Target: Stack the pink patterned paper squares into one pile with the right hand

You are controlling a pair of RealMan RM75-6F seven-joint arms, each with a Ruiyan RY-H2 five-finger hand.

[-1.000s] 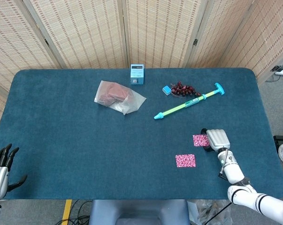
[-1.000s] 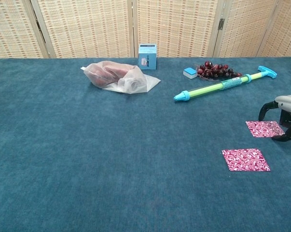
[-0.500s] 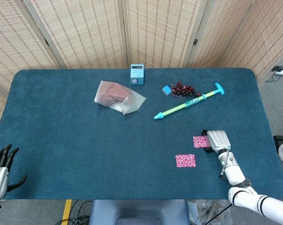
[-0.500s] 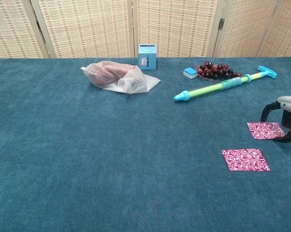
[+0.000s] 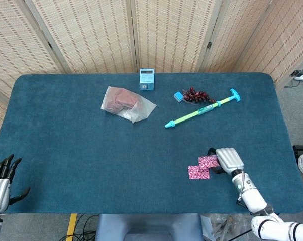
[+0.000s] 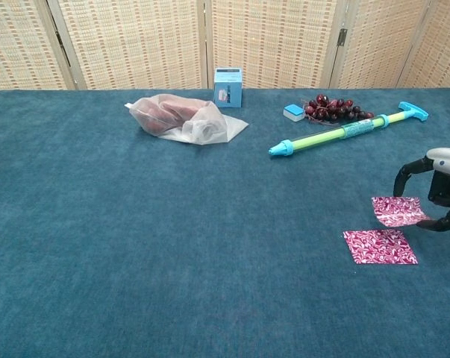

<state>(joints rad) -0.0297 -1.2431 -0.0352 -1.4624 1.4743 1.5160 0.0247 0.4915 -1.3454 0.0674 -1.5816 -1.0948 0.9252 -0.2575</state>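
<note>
One pink patterned paper square (image 5: 198, 172) (image 6: 380, 246) lies flat on the blue cloth near the front right. A second pink square (image 5: 208, 161) (image 6: 396, 210) is lifted off the cloth and tilted, just behind and right of the flat one, its near edge over the flat one's far corner. My right hand (image 5: 227, 159) (image 6: 438, 189) pinches that second square by its right side. My left hand (image 5: 0, 175) hangs off the table's front left corner with fingers spread, holding nothing.
Toward the back lie a green and blue toy syringe (image 5: 201, 109), a bunch of dark grapes (image 5: 197, 95) with a small blue block (image 5: 178, 96), a small blue box (image 5: 146, 80) and a clear bag holding something reddish (image 5: 126, 103).
My right hand has lifted the second pink square off the cloth and carried it left and toward the front, up to the flat square. The left hand has stayed put.
</note>
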